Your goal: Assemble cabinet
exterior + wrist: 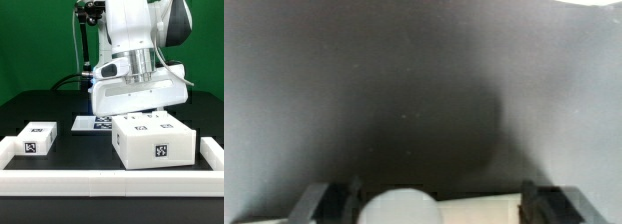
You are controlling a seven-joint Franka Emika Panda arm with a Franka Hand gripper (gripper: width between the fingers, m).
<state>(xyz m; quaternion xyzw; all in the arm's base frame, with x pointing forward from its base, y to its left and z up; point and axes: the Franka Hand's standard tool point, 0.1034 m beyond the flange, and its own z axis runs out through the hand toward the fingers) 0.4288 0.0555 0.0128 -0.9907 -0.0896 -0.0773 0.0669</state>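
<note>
The cabinet body (pixel 152 140), a large white box with black-and-white tags, stands on the black table at the exterior view's right of centre. A smaller white tagged block (pixel 35 140) lies apart at the exterior view's left. My gripper (pixel 140 110) hangs tilted just above and behind the cabinet body, and its fingertips are hidden there. In the wrist view the gripper (pixel 438 208) has its dark fingers (pixel 322 202) set wide apart. A blurred white rounded shape (pixel 402 208) sits between them, nearer one finger. I cannot tell what it is.
The marker board (pixel 92 123) lies flat behind the cabinet body. A long low white rail (pixel 110 180) runs along the front and up both sides. The arm's base and cables stand at the back.
</note>
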